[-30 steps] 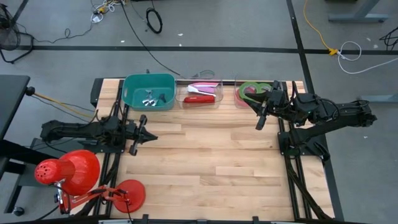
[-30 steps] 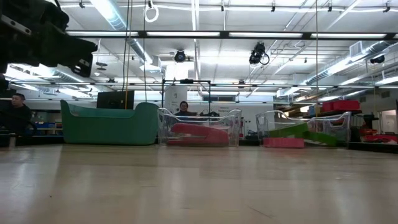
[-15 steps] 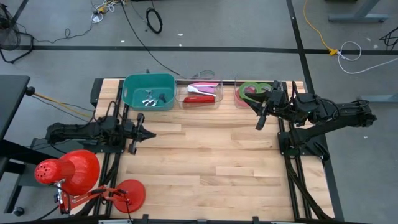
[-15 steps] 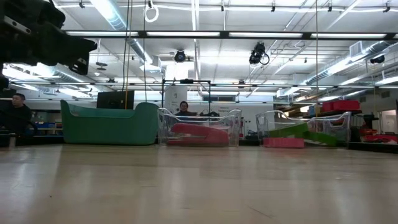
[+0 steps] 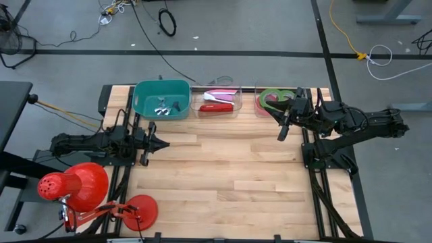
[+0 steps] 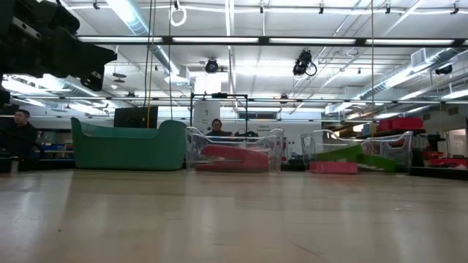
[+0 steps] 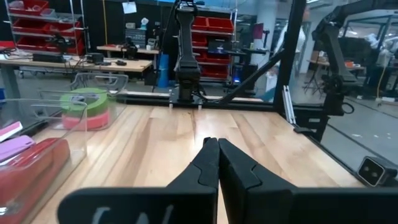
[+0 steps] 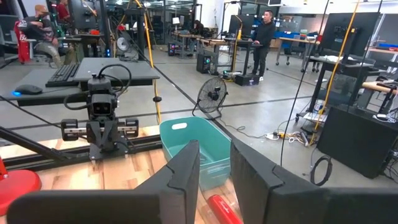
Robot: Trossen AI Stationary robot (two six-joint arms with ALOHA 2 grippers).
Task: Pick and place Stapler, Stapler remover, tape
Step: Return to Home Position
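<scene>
Three containers stand in a row along the table's far edge. A teal bin (image 5: 162, 99) holds small metal stapler removers (image 5: 162, 108). A clear tray (image 5: 217, 101) holds a red stapler (image 6: 234, 155) and a pink one. Another clear tray (image 5: 273, 100) holds the tape, two green rolls and a red-pink one (image 7: 87, 106). My left gripper (image 7: 216, 149) is shut and empty, pointing level over the table's left side (image 5: 162, 144). My right gripper (image 8: 214, 168) is open and empty, raised beside the tape tray (image 5: 283, 128).
A red desk lamp (image 5: 74, 185) with a round base (image 5: 142, 210) stands at the near left corner. Bare wooden tabletop (image 5: 229, 175) lies between the arms. People stand and sit in the room beyond the table (image 8: 266, 31).
My left arm has settled a little, its rear end drawing in toward the table, while its gripper stays shut and roughly in place. My right arm has kept still.
</scene>
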